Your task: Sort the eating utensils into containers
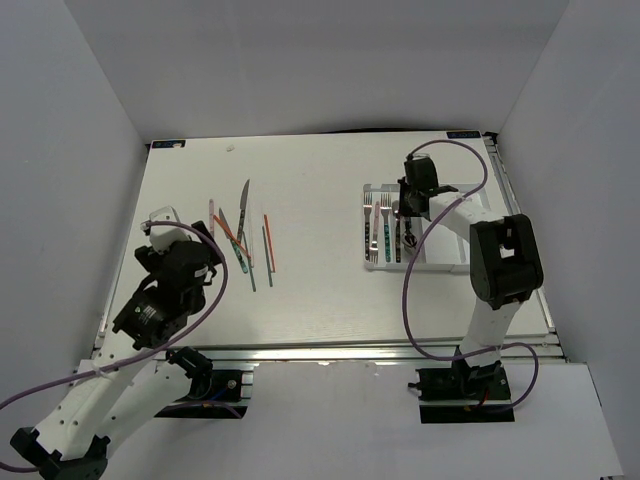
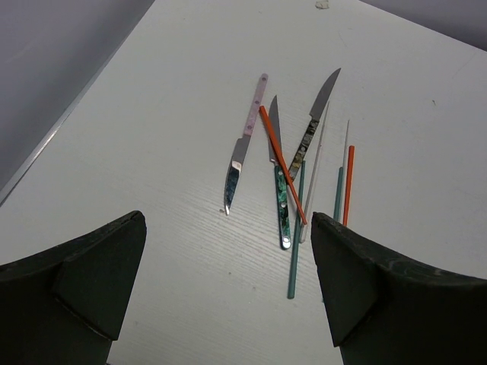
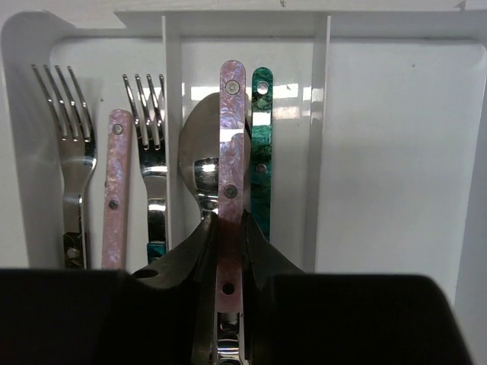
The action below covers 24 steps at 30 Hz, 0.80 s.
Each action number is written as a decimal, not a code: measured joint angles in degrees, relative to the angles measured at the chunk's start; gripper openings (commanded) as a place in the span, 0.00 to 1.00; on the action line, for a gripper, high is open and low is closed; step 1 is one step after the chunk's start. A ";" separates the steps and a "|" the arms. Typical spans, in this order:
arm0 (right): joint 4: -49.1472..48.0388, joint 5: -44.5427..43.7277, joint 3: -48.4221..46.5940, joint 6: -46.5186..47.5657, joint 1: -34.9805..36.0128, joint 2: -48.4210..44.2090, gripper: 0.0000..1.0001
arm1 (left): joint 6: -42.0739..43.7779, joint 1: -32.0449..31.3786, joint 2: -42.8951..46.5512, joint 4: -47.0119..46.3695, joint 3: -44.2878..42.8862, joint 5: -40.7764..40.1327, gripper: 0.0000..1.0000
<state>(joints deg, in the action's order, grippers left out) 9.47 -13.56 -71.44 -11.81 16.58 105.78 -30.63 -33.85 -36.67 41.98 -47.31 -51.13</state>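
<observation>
Right wrist view: my right gripper (image 3: 228, 228) is pressed together on a pink-handled utensil (image 3: 232, 137), pinching it partway down the handle. Its working end is hidden beneath the fingers, so I cannot tell what kind it is. It hangs lengthwise over the second compartment from the left of the frame in the white tray (image 3: 396, 152). A spoon (image 3: 199, 144) and a teal handle (image 3: 262, 129) already lie in that compartment. The forks (image 3: 68, 137) fill the compartment at the left edge, and the wide one on the right of the frame looks bare.

I judge the step to be setting this piece down. To do it well, I want the handle parallel to the dividers and centred between them, then lowered until it rests on the pieces below. Only then should I release, so it does not bounce across a wall. I would spread the fingers only a little, since the dividers sit close on both sides, and lift straight up.

In the left wrist view, my left gripper (image 2: 228, 222) is spread wide, holding nothing, above the table (image 2: 152, 114). Knives (image 2: 280, 190) and chopsticks (image 2: 283, 166) lie crossed in a loose pile at the middle of that frame, waiting to be sorted.
</observation>
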 measured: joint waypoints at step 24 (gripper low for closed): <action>6.93 3.08 -2.78 -3.04 -0.35 -9.22 0.89 | -1.86 0.00 -3.19 0.02 -0.35 -0.13 0.98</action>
<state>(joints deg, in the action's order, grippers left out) 16.40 -10.48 -74.22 -14.85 16.23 96.55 -32.49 -33.85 -39.86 42.00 -47.66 -51.27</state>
